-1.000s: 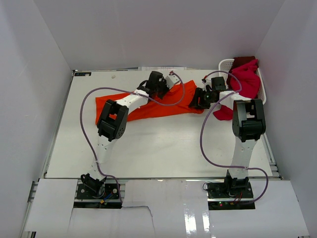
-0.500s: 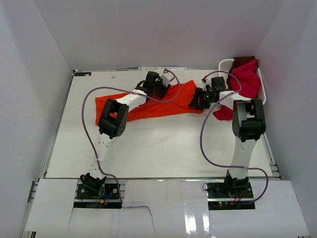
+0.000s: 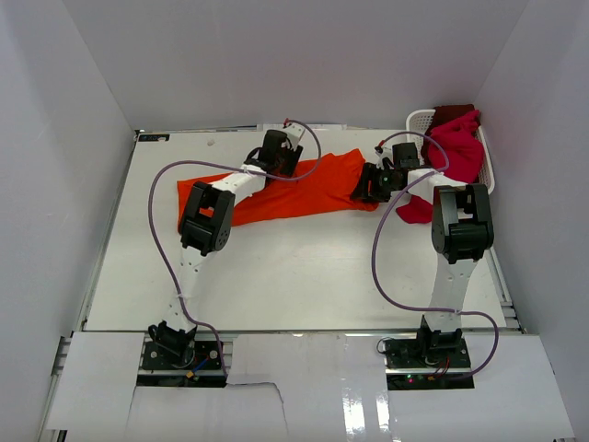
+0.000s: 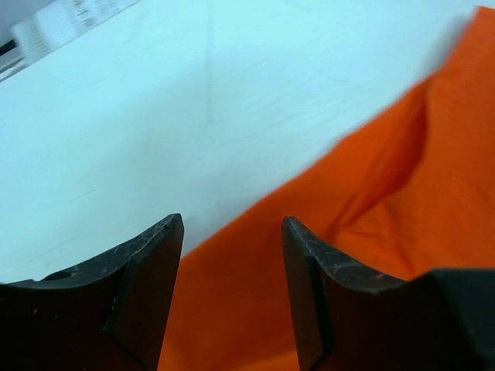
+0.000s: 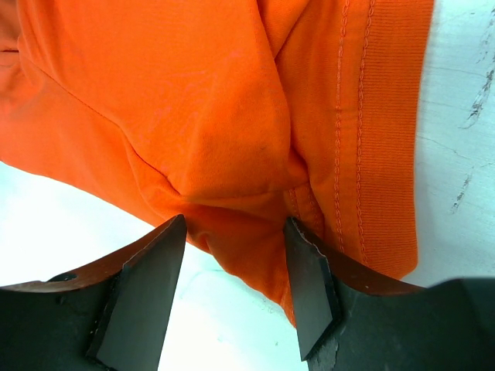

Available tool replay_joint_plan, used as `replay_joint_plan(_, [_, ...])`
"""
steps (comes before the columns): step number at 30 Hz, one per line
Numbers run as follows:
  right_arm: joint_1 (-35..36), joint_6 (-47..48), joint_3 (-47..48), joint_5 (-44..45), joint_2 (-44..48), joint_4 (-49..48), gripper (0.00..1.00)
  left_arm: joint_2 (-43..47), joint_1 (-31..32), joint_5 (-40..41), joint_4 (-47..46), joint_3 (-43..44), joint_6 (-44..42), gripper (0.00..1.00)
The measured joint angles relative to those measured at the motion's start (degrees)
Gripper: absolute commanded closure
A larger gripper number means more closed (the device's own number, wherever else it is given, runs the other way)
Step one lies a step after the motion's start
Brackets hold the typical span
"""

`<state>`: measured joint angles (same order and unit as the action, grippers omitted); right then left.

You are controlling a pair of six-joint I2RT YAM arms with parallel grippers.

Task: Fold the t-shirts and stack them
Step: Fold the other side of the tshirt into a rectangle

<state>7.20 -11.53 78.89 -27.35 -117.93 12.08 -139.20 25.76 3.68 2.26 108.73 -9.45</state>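
Note:
A bright orange t-shirt [image 3: 313, 189] lies spread in a long band across the far half of the table. My left gripper [image 3: 276, 158] hovers over its far edge, open. In the left wrist view the orange cloth [image 4: 402, 193] lies below the parted jaws [image 4: 232, 232], with nothing gripped. My right gripper [image 3: 366, 187] is at the shirt's right end, open. Its jaws [image 5: 234, 232] straddle a fold of orange cloth [image 5: 155, 93] beside a ribbed hem [image 5: 363, 139]. Crimson t-shirts [image 3: 456, 147] are heaped in and over a basket, with a dark red one [image 3: 451, 112] behind.
The white lattice basket [image 3: 420, 120] stands at the back right corner against the wall. A bit of crimson cloth [image 3: 414, 210] hangs down onto the table beside the right arm. White walls close in the back and both sides. Purple cables loop over both arms.
My left gripper has opened and let go of the orange shirt, drawing back toward the far left. The shirt's far edge now lies flatter on the table. The right arm has not moved.

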Motion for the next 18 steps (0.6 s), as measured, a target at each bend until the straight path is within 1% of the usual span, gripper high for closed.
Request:
replay_joint_plan(4, [0.00, 0.00, 0.00, 0.00, 0.00, 0.00, 0.39, 0.00, -0.52, 6.10, -0.15, 0.02, 1.33, 0.30])
replay_joint_plan(5, [0.00, 0.00, 0.00, 0.00, 0.00, 0.00, 0.39, 0.00, -0.57, 7.74, -0.11, 0.07, 1.92, 0.26])
replay_joint_plan(6, [0.00, 0.00, 0.00, 0.02, 0.00, 0.00, 0.39, 0.00, -0.59, 9.20, -0.04, 0.07, 2.51, 0.25])
replay_joint_plan(8, [0.00, -0.02, 0.00, 0.09, 0.00, 0.00, 0.39, 0.02, -1.03, 10.69, 0.28, 0.07, 4.50, 0.25])
replay_joint_plan(14, [0.00, 0.09, 0.44, 1.11, 0.02, 0.83, 0.39, 1.97, -3.91, 6.95, 6.21, 0.02, 11.50, 0.25])
replay_joint_plan(18, [0.28, 0.74, 1.42, 3.58, 0.20, 2.82, 0.39, 7.39, -5.88, 5.25, 11.87, -2.40, 13.42, 0.27])
